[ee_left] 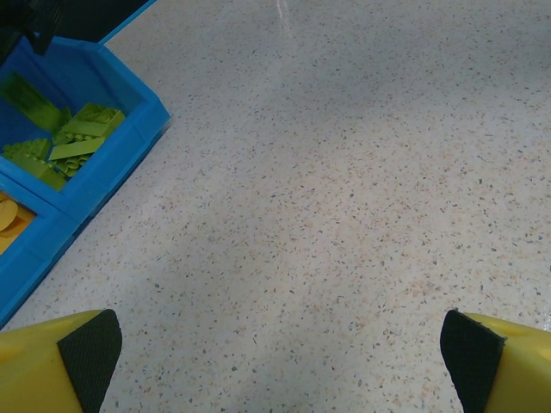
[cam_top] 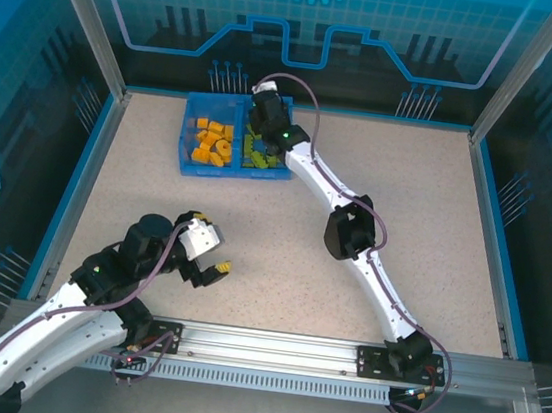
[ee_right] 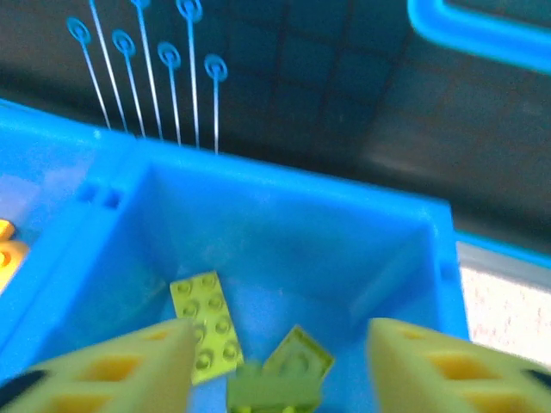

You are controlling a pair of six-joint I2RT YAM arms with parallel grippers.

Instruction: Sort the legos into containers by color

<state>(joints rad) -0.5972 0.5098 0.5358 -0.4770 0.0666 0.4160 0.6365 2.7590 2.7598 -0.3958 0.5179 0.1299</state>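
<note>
The blue tray [cam_top: 185, 142] sits at the far left of the speckled table [cam_top: 416, 214]. Its left compartment holds the orange legos [cam_top: 213, 143] and its right compartment holds the green legos [cam_top: 254, 152].

The right gripper [cam_top: 262, 122] hangs over the far end of the right compartment, with its arm reaching across from the near right. In the right wrist view, the right gripper [ee_right: 281, 335] has its yellow fingers [ee_right: 129, 366] spread apart above the compartment floor. A light green brick [ee_right: 207, 327] lies flat below them, with a second brick [ee_right: 299, 351] tilted just beside it. A darker, blurred brick [ee_right: 274, 394] lies between the fingers and seems to touch neither, so the claw looks open and empty.

The left gripper [cam_top: 214, 271] is held up above the table at the near left, well apart from the tray. In its wrist view the left gripper [ee_left: 280, 353] is wide open. Its black pads [ee_left: 90, 353] are at opposite corners over bare table, holding nothing, and the tray's corner [ee_left: 129, 146] is to the far left.
</note>
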